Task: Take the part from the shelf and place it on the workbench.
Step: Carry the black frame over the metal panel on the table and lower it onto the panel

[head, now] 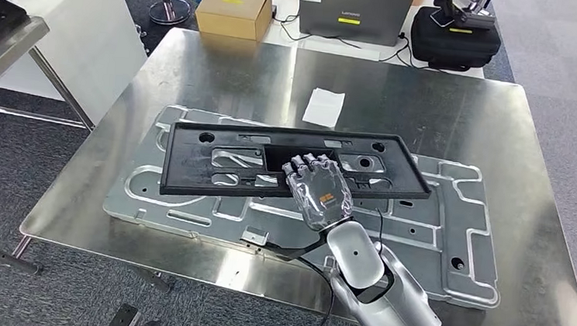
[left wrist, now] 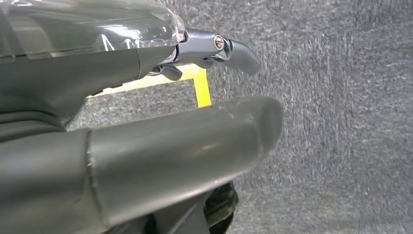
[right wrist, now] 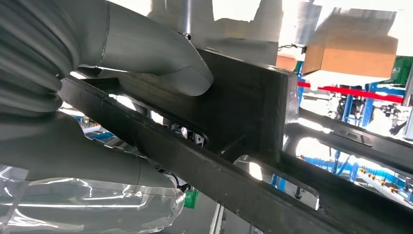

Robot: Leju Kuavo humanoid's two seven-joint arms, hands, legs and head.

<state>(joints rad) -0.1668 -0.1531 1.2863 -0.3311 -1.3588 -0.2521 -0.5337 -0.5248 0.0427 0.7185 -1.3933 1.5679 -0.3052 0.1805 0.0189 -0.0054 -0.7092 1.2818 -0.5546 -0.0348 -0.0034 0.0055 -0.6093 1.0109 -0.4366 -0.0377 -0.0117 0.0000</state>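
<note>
Right hand gripping black part mid-workbench | lowering flat onto metal plate advised | left hand gripping nothing

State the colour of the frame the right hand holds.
Black; the frame in the right hand shows best in the head view.
</note>
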